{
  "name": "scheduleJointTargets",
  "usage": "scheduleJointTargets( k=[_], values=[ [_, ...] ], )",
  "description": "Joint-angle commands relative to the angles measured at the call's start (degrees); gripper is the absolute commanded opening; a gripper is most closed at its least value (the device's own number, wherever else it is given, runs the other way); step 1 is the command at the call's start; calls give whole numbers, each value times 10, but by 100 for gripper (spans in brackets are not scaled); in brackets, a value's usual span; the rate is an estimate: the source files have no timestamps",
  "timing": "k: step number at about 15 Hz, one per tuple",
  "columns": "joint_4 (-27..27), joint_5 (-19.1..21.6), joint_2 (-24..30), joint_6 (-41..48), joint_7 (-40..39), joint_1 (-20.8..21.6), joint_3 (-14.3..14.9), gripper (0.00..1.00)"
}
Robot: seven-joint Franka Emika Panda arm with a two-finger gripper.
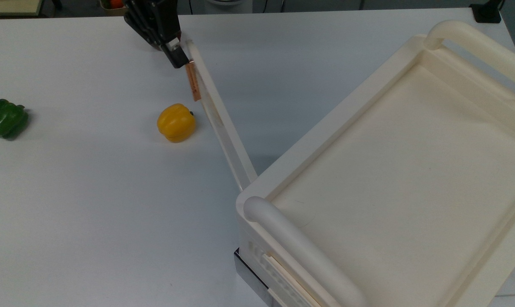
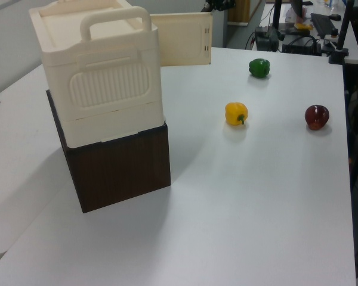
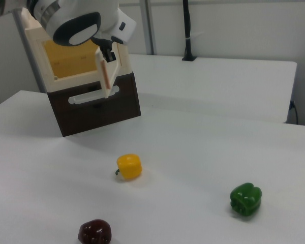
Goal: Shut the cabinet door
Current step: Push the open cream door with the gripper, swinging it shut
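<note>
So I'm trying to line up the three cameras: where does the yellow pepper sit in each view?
Top view: yellow pepper left of centre, just left of the open cabinet door.
Left view: right of centre, left of the green pepper and the dark red apple.
Right view: lower centre-left, in front of the cabinet.
Shared landmark: the cabinet door.

The half-open door [image 1: 221,123] juts from the cabinet [image 1: 368,179] across the bench [image 1: 91,204]. A yellow pepper [image 1: 176,123] sits near its handle side; the far side lies bare.
</note>
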State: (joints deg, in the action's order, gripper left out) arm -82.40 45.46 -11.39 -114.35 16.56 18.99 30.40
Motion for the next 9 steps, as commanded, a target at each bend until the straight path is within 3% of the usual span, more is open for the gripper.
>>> scheduleJointTargets(
  k=[1,9],
  values=[
    [-4,13,-1,8,-11,10,-2,0],
    [-4,16,-22,-38,-8,68,-5,0]
  ],
)
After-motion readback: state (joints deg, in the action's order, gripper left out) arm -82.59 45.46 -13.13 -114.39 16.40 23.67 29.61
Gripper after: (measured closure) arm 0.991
